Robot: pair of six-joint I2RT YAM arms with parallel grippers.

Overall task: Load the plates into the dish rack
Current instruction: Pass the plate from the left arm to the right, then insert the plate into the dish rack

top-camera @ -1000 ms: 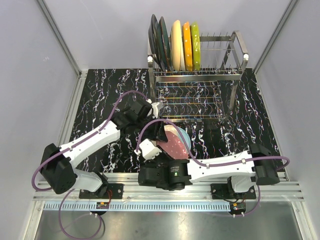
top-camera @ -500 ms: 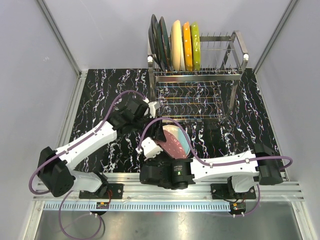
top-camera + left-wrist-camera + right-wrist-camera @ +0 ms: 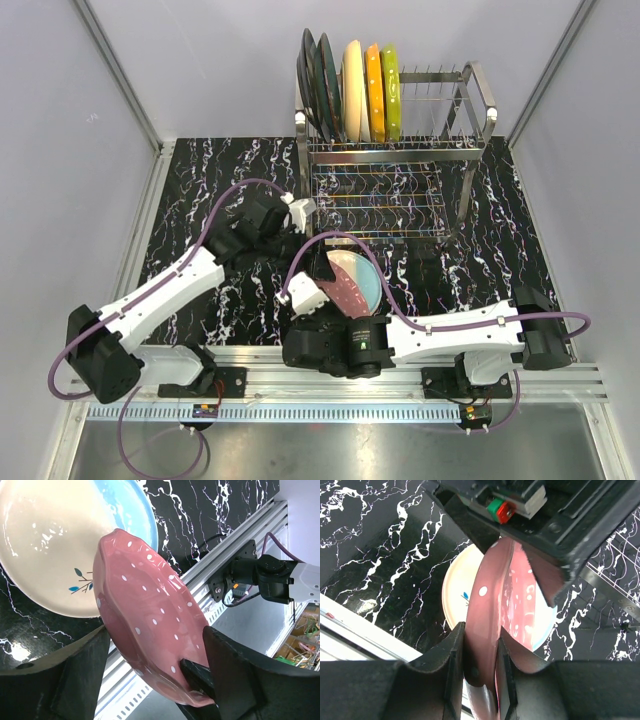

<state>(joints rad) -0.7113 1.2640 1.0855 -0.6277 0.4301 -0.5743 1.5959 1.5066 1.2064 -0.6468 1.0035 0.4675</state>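
Straddling the pink plate [image 3: 150, 605], the left pincer [image 3: 156, 642] gapes wide, one finger on either side of its far rim. The plate stands tilted on edge over a blue-and-cream plate [image 3: 50, 545] lying flat on the counter [image 3: 190, 200]. The right pincer [image 3: 479, 647] clamps its near rim. Seven plates [image 3: 352, 90] stand in the dish rack [image 3: 400, 148].

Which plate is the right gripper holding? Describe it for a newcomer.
On the black marbled mat, toward its near edge, the right gripper pinches the pink plate tilted up. Its white dots and wavy rim set it apart from the flat blue-and-cream plate beneath.
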